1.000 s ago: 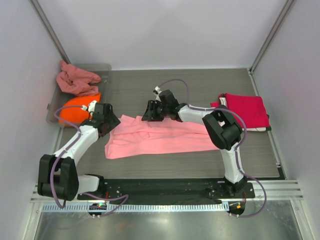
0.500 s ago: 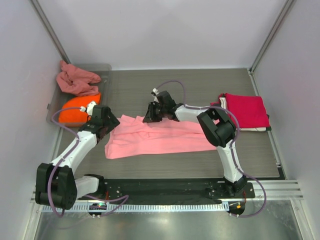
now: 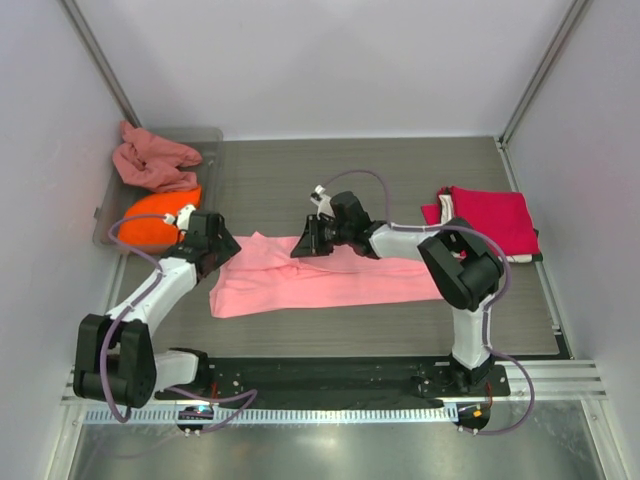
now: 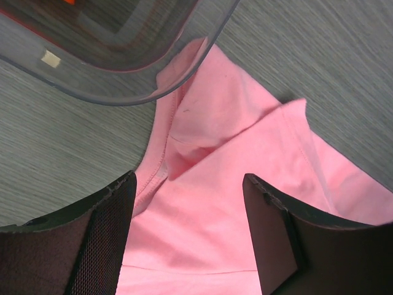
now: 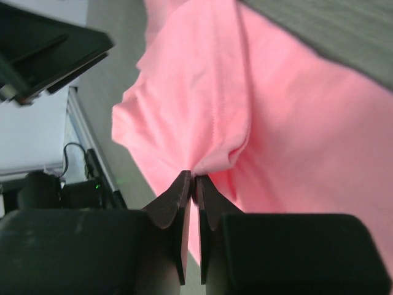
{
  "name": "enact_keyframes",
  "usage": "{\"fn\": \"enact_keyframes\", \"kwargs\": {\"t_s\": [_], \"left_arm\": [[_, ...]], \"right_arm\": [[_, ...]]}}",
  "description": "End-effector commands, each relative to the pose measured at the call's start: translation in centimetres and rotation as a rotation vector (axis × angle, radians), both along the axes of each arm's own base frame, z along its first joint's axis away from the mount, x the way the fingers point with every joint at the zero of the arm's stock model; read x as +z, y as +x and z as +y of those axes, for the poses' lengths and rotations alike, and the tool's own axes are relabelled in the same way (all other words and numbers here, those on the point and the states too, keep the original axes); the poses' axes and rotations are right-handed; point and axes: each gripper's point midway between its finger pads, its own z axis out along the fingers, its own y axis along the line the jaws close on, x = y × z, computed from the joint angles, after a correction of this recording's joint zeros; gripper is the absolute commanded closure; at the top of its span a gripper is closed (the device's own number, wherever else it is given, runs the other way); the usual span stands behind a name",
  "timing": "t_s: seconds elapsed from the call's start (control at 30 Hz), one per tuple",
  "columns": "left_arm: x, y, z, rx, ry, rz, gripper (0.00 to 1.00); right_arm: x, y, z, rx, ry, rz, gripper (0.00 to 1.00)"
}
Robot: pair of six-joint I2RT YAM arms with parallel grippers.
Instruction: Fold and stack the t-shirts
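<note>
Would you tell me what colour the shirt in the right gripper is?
Light pink shirt, clearest in the right wrist view.

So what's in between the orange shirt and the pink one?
In the top view, the open left gripper sits between the orange shirt and the pink shirt, along with the tray wall.

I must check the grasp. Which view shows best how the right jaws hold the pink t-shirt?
Right wrist view: its jaws stand shut on a pinched fold of the pink t-shirt. Top external shows them too small to judge. Left wrist shows only the shirt.
</note>
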Motion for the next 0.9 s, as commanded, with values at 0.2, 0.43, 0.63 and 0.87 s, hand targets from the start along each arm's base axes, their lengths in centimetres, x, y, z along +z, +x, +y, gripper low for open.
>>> {"fn": "enact_keyframes", "kwargs": {"t_s": [0.2,0.43,0.63,0.87], "left_arm": [[0.2,1.8,-0.7,-0.037,-0.008,0.005,0.29],[0.0,2.5,-0.8,-0.031,-0.006,0.016,0.29],[-0.9,2.5,-0.5,0.017,-0.005,0.065,0.30],[-3.4,2.2,-0.5,0.030,-0.002,0.141,0.32]], "right_arm": [[1.8,-7.1,-0.4,0.161,0.128,0.009,0.62],[1.0,-6.6,-1.4,0.113,0.033,-0.038,0.29],[2.6,-3.0,-1.3,-0.003,-0.017,-0.114,0.24],[2.8,0.7,-0.1,-0.051,-0.014,-0.158,0.23]]}}
